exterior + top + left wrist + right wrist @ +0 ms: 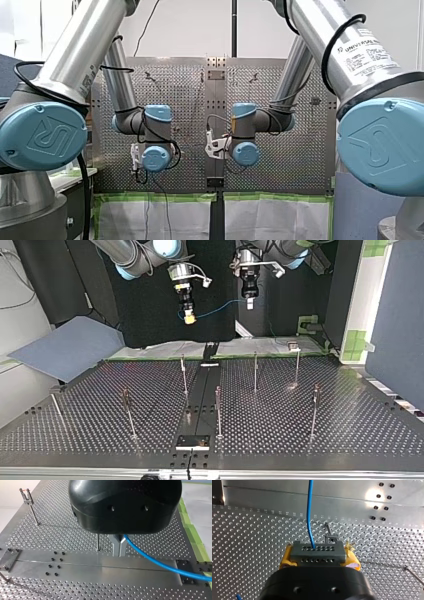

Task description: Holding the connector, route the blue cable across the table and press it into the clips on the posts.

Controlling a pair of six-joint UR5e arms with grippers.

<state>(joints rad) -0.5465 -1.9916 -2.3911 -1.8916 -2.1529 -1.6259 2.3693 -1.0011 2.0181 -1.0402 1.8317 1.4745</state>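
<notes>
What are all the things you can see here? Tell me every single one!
table: one, silver metal full of little holes, under everything.
posts: seven countable in the top view, thin metal, upright across the table.
blue cable: one, blue, strung between the two grippers.
connector: one, grey, between yellow pads.
board: one, grey-blue, beside the table at the top view's left.
my left arm, my right arm: two, silver with blue caps.
my left gripper: one, black, shut on the blue cable.
my right gripper: one, yellow-padded, shut on the connector.
</notes>
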